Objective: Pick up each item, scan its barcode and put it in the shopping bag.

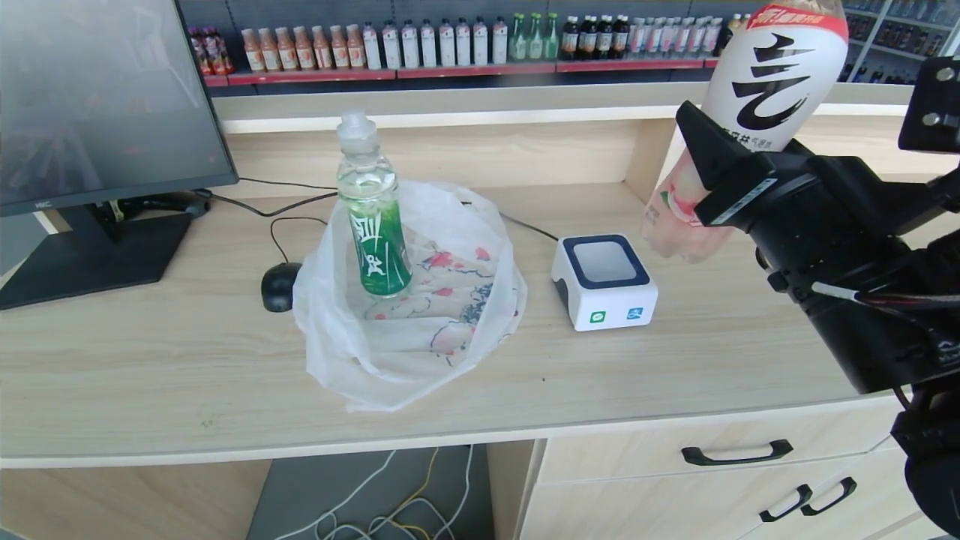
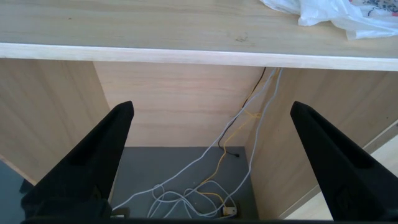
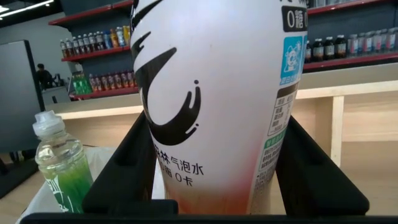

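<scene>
My right gripper [image 1: 701,176] is shut on a white and pink bottle [image 1: 742,112], held tilted in the air to the right of the white barcode scanner [image 1: 604,281]. Up close, the same bottle [image 3: 217,99] stands between the black fingers [image 3: 124,168]. A green-labelled bottle [image 1: 371,214] stands upright inside the open white shopping bag [image 1: 405,300] at the middle of the counter; it also shows as the green bottle [image 3: 62,168] beyond the held one. My left gripper [image 2: 208,168] hangs open below the counter's front edge, nothing between its fingers.
A monitor [image 1: 97,105] on its stand occupies the counter's left, with a black mouse [image 1: 279,286] beside the bag. Drawers with black handles [image 1: 736,454] sit under the counter on the right. Cables [image 2: 211,180] lie in the recess below. Shelves of bottles [image 1: 450,41] line the back.
</scene>
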